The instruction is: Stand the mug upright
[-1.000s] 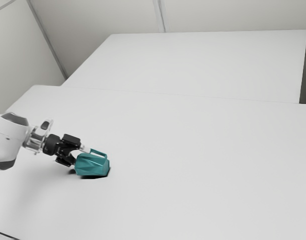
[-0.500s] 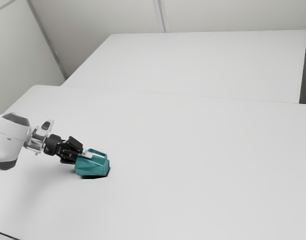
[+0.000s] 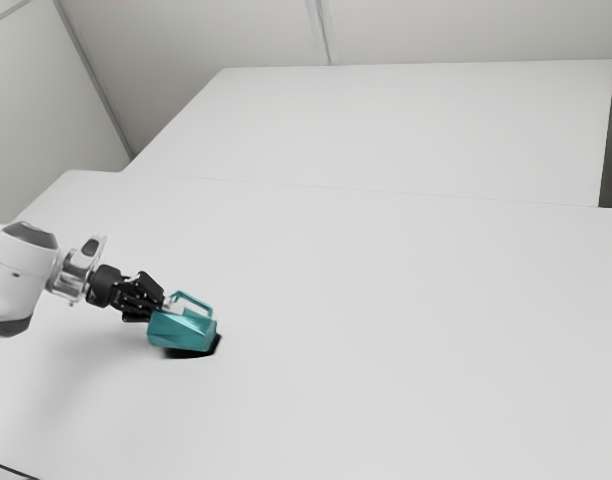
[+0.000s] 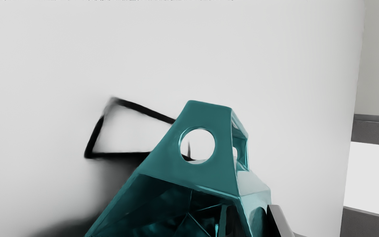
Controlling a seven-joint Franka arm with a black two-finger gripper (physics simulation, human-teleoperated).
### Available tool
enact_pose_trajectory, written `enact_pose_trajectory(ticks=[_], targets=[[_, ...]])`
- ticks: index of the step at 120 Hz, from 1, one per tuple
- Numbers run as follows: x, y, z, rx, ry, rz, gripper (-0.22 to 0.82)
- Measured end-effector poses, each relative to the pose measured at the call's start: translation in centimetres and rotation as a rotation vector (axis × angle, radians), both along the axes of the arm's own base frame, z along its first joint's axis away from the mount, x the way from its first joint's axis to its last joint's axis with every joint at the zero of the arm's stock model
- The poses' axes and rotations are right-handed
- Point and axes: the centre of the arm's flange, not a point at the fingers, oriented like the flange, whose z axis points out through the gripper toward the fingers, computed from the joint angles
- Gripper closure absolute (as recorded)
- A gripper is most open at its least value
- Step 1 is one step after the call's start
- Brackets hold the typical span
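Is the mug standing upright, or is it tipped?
The mug is tipped: its handle points upward in the exterior view, and its open mouth faces the hand in the wrist view.

At the left edge of the exterior view, my smooth, rounded white plastic arm segment (image 3: 14,285) bears a tiny dark mark, with a dark grey curved band (image 3: 31,236) above and another dark grey band (image 3: 8,326) below. Next comes my pale silvery wrist piece (image 3: 72,276), with a dark oval inset (image 3: 90,248) near its top. My black, angular, jointed gripper (image 3: 164,304) starts in a rounded black collar (image 3: 103,286); my wrist view shows a flat finger, black-faced and grey-sided (image 4: 281,220).
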Motion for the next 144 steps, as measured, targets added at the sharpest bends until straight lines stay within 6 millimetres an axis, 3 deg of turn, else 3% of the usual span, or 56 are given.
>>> enact_pose_trajectory(ticks=[29, 65, 96, 123, 144], targets=[[0.7, -0.7, 1.0, 0.005, -0.018, -0.016, 0.78], [2.5, -2.4, 4.5, 0.03, -0.059, -0.07, 0.79], [4.8, -4.0, 7.5, 0.176, -0.013, -0.186, 0.79], [8.1, -6.4, 11.3, 0.359, 0.017, -0.278, 0.79], [9.6, -8.5, 11.0, 0.485, 0.073, -0.318, 0.79]])
